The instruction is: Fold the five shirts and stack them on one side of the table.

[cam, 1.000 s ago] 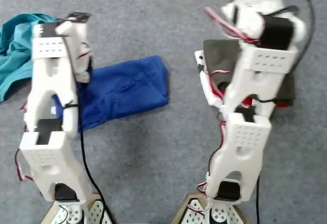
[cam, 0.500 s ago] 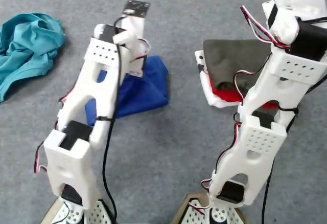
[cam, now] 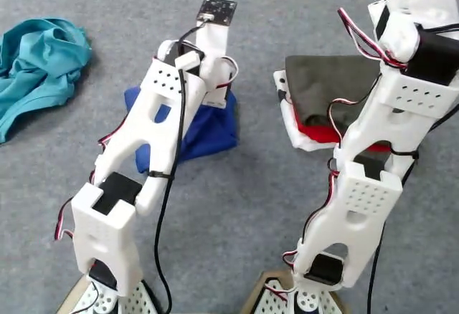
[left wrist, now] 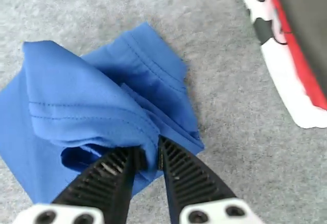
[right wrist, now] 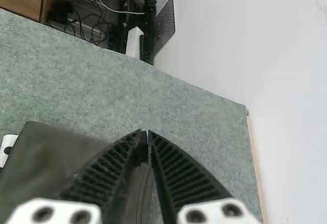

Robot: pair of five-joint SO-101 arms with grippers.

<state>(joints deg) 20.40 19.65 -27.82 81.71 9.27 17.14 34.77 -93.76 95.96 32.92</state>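
Mid-fold: left gripper (left wrist: 148, 155) pinches blue shirt (left wrist: 92, 106); right gripper (right wrist: 146, 141) closed. The stack (cam: 323, 88) at right apparently holds three; teal shirt (cam: 39, 56) not yet folded.

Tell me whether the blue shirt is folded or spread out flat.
Folded, loosely. The blue shirt lies doubled over itself in bunched layers, with one edge pinched in the left end effector.

Found blue shirt (left wrist: 92, 96) bunched mid-table, teal shirt (cam: 43, 56) crumpled by far left corner, folded stack (cam: 323, 84), grey on top, near right edge.
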